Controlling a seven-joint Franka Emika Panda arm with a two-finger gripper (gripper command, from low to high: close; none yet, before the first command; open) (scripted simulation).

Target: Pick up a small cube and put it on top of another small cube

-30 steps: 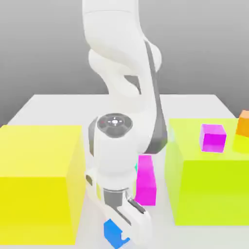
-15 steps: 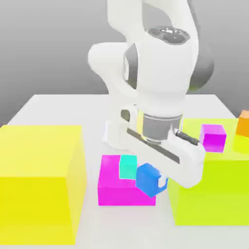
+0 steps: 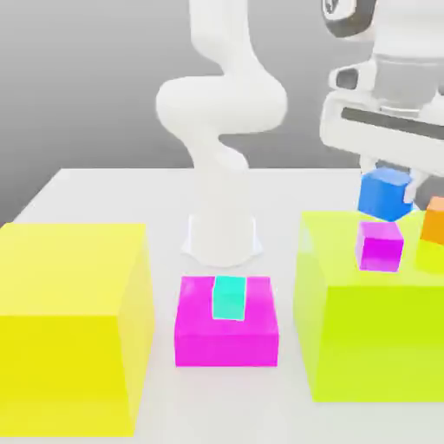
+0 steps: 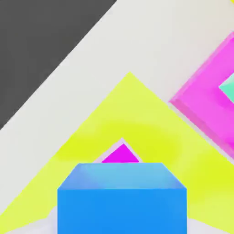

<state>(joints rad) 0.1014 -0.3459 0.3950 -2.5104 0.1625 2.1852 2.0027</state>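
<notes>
Above the green block (image 3: 373, 338), my gripper (image 3: 387, 186) grasps the blue cube (image 3: 385, 193), held near the purple cube (image 3: 379, 246) resting on that block.

Simulated tabletop scene, no real room: plain grey backdrop (image 3: 87, 87), bare pale surface (image 3: 165, 399), white robot arm (image 3: 221, 113), flat-coloured blocks (image 3: 65, 329), all plain, untextured

arm (image 3: 221, 104): extended toward exterior view's right | claw (image 3: 388, 188): pointing down, closed in grip
</notes>
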